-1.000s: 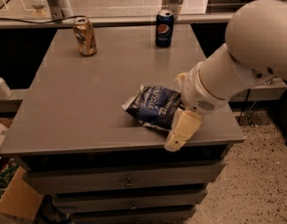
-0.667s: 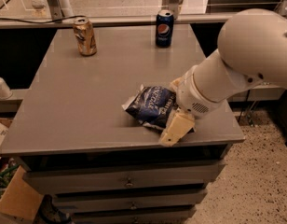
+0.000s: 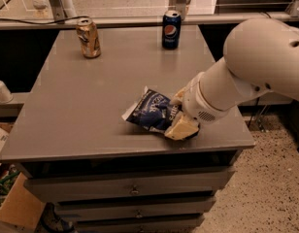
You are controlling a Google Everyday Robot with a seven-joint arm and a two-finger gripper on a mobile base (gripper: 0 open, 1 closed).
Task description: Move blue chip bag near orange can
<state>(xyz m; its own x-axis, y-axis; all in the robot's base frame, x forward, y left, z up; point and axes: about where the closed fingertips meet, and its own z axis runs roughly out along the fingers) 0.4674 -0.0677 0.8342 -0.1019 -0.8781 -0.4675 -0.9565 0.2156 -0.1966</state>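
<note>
The blue chip bag (image 3: 152, 109) lies crumpled on the grey table (image 3: 91, 106), right of centre near the front edge. The gripper (image 3: 179, 113) is at the bag's right end, low over the table, with one tan finger (image 3: 181, 128) in front of the bag and the other behind it. The jaws stand apart around that end of the bag. The orange can (image 3: 89, 38) stands upright at the table's back left, far from the bag.
A dark blue Pepsi can (image 3: 171, 29) stands at the back of the table, right of centre. The white arm (image 3: 256, 67) reaches in from the right. Drawers sit below the table top; a cardboard box (image 3: 13, 208) is on the floor at left.
The gripper has moved down slightly at the bag's right end. The bag's left end has shifted slightly left, and both cans have stayed in place.
</note>
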